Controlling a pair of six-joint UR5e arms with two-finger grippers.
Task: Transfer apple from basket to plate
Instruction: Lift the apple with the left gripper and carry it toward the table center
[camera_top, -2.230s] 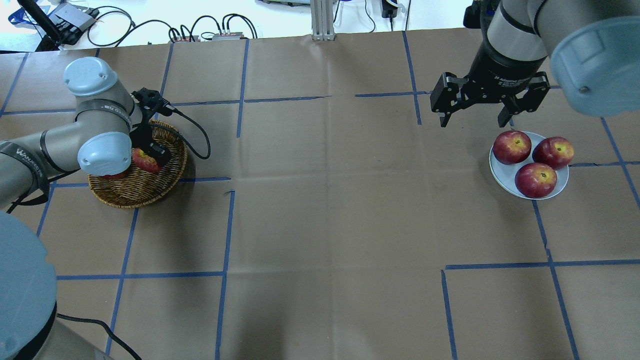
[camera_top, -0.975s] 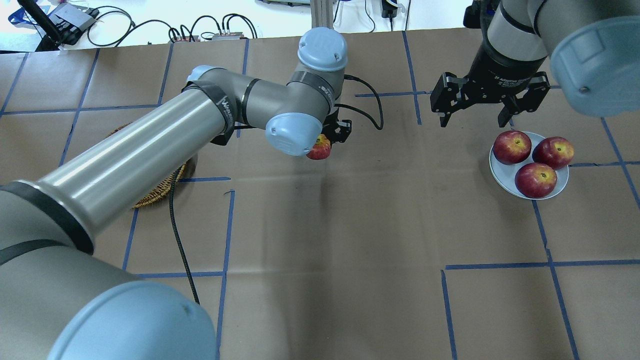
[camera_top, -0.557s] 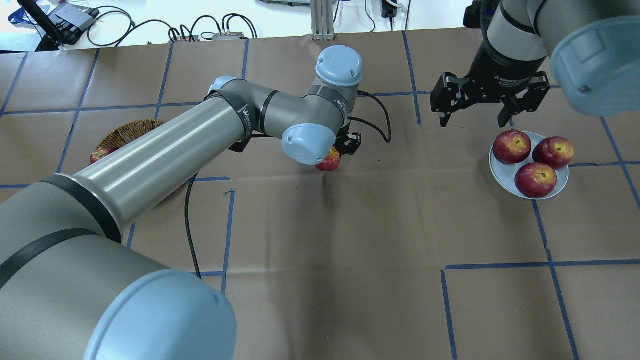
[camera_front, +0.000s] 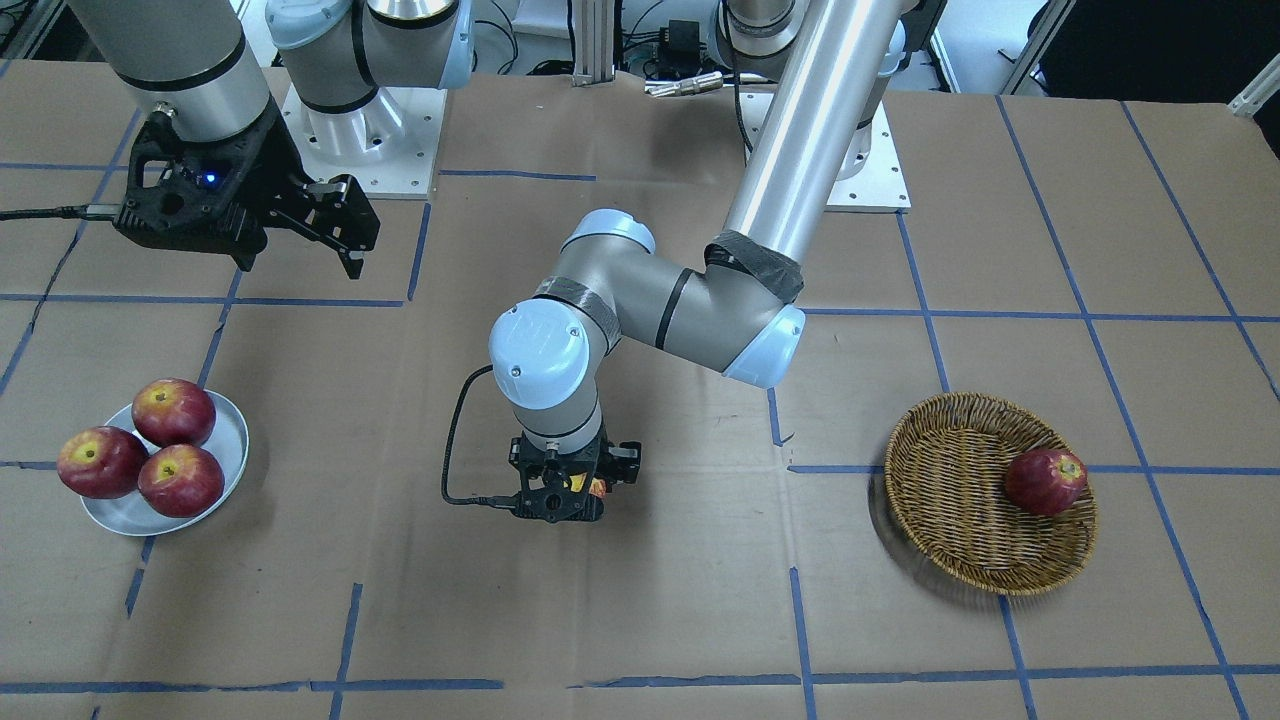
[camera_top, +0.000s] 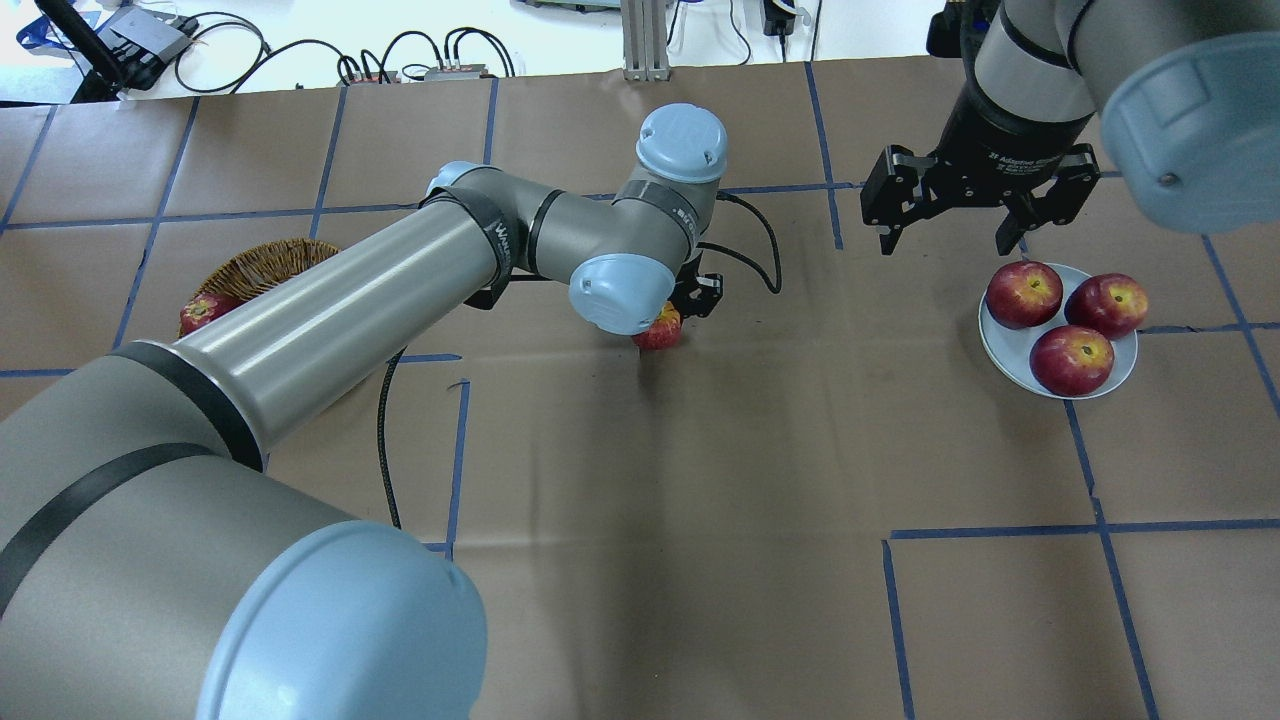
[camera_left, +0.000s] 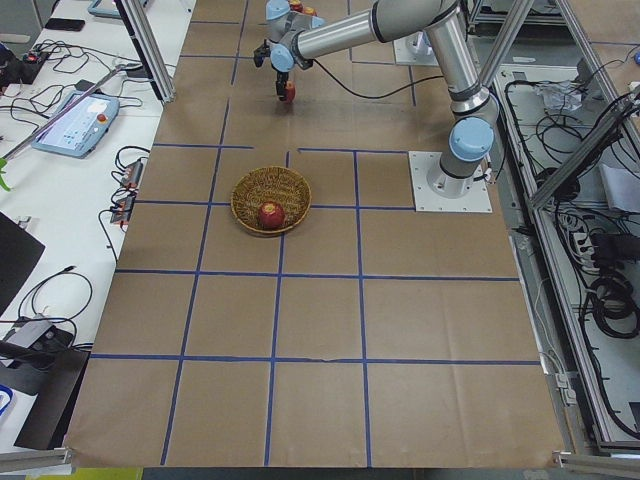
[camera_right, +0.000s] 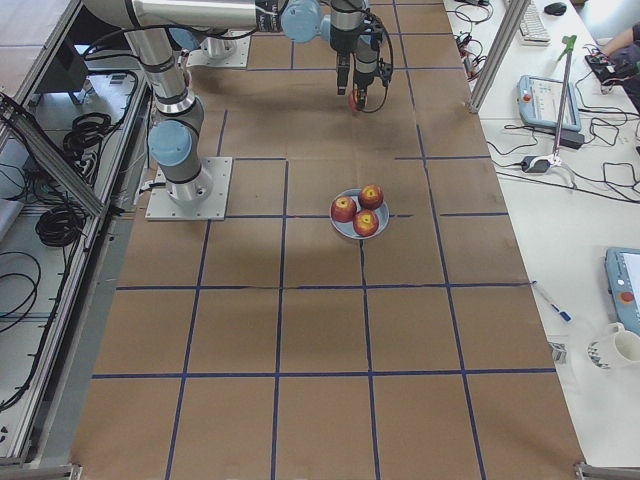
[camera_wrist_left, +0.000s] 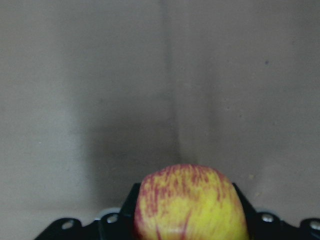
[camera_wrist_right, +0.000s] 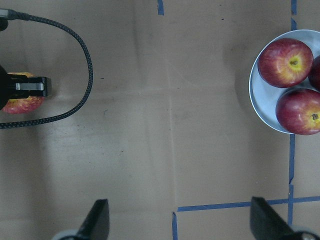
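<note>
Skin looks smooth, flesh likely firm yet bruisable: yellow, red-streaked apple (camera_wrist_left: 190, 205), clamped across its widest girth by left end effector (camera_front: 563, 492), hangs low over mid brown tabletop (camera_top: 700, 500); right end effector (camera_top: 945, 245) gapes empty.

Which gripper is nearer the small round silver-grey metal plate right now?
Right. The right gripper hovers open above the table, close beside the silver-grey metal plate; the left gripper is far off at mid-table, gripping the yellow red-streaked apple.

The brown-papered table (camera_top: 640, 500), gridded in blue tape (camera_top: 1000, 530), carries the basket (camera_top: 270, 262) at nine o'clock and the plate (camera_top: 1003, 352) at three.
</note>
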